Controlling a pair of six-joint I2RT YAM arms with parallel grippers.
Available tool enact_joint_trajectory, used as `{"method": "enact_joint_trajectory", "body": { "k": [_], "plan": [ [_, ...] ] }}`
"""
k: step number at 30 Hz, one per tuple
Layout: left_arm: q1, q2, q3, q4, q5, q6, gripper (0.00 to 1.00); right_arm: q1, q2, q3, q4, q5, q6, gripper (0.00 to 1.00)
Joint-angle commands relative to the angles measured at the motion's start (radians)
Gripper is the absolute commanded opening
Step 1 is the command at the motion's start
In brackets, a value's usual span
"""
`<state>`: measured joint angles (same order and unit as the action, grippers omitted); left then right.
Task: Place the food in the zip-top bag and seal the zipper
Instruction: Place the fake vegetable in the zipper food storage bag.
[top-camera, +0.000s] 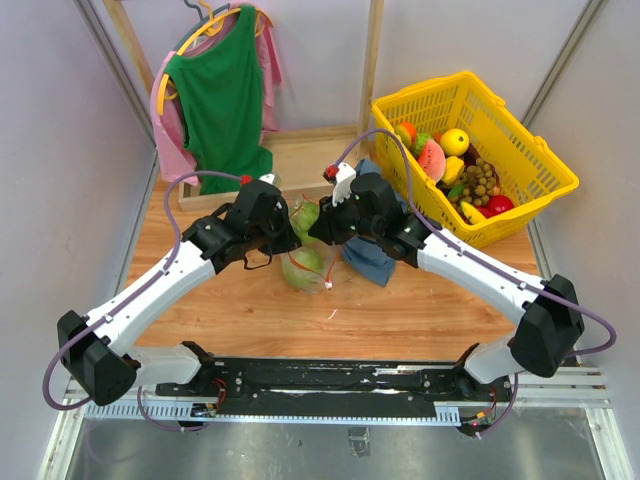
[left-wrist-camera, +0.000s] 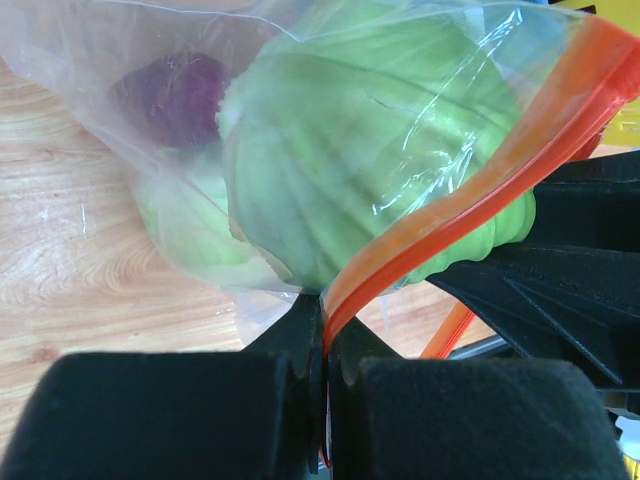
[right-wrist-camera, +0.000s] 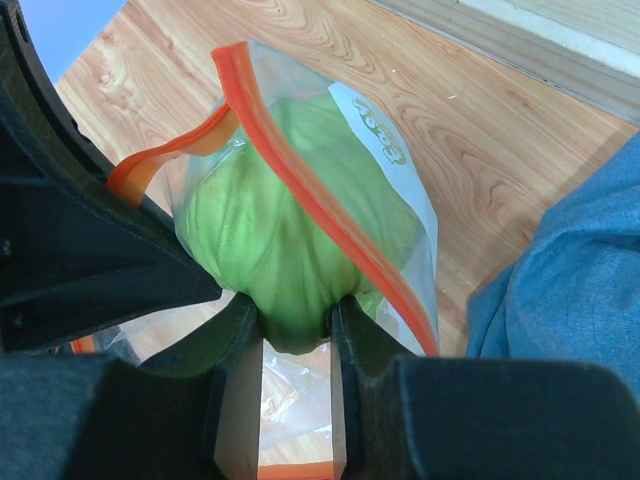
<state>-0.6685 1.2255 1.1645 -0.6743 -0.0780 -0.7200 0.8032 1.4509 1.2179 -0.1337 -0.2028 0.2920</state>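
The clear zip-top bag (top-camera: 305, 268) hangs between my two grippers over the wooden table. My left gripper (left-wrist-camera: 322, 305) (top-camera: 287, 238) is shut on the red-orange zipper (left-wrist-camera: 480, 200) at one edge of the bag's mouth. My right gripper (right-wrist-camera: 295, 322) (top-camera: 319, 228) is shut on a pale-green cabbage (right-wrist-camera: 280, 240) (left-wrist-camera: 370, 170). The cabbage sits in the open mouth, between the two zipper strips (right-wrist-camera: 320, 190). Through the plastic I see a purple piece (left-wrist-camera: 170, 85) and another green piece (left-wrist-camera: 190, 235) lower in the bag.
A yellow lattice basket (top-camera: 525, 150) with more toy fruit stands at the back right. A blue-grey cloth (top-camera: 368, 258) (right-wrist-camera: 570, 290) lies under the right arm beside the bag. Green and pink clothes (top-camera: 220, 95) hang at the back left.
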Motion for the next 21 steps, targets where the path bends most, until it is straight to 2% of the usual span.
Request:
{"method": "enact_joint_trajectory", "body": {
  "k": [1, 4, 5, 6, 8, 13, 17, 21],
  "plan": [
    [0.004, -0.011, -0.01, 0.053, 0.002, -0.018, 0.0, 0.014, -0.006, 0.016, 0.038, 0.015, 0.012, 0.22],
    [0.004, -0.019, -0.022, 0.081, 0.041, -0.023, 0.0, 0.014, 0.037, -0.011, 0.144, 0.041, 0.012, 0.22],
    [0.004, -0.02, -0.026, 0.086, 0.048, -0.028, 0.0, 0.014, 0.048, -0.023, 0.19, 0.048, -0.097, 0.79],
    [0.004, -0.02, -0.03, 0.089, 0.054, -0.03, 0.0, 0.015, 0.059, -0.036, 0.231, 0.051, -0.046, 0.95],
    [0.004, -0.014, -0.034, 0.091, 0.062, -0.032, 0.0, 0.016, 0.087, -0.043, 0.286, 0.041, -0.012, 1.0],
    [0.004, -0.012, -0.041, 0.102, 0.075, -0.037, 0.0, 0.015, 0.122, -0.035, 0.315, 0.016, 0.014, 0.98],
    [0.004, -0.019, -0.046, 0.096, 0.05, -0.043, 0.0, 0.015, 0.062, -0.041, 0.259, 0.038, -0.018, 0.98],
    [0.004, -0.027, -0.046, 0.092, 0.027, -0.052, 0.0, 0.016, -0.015, -0.018, 0.115, 0.088, -0.086, 0.99]
  ]
}}
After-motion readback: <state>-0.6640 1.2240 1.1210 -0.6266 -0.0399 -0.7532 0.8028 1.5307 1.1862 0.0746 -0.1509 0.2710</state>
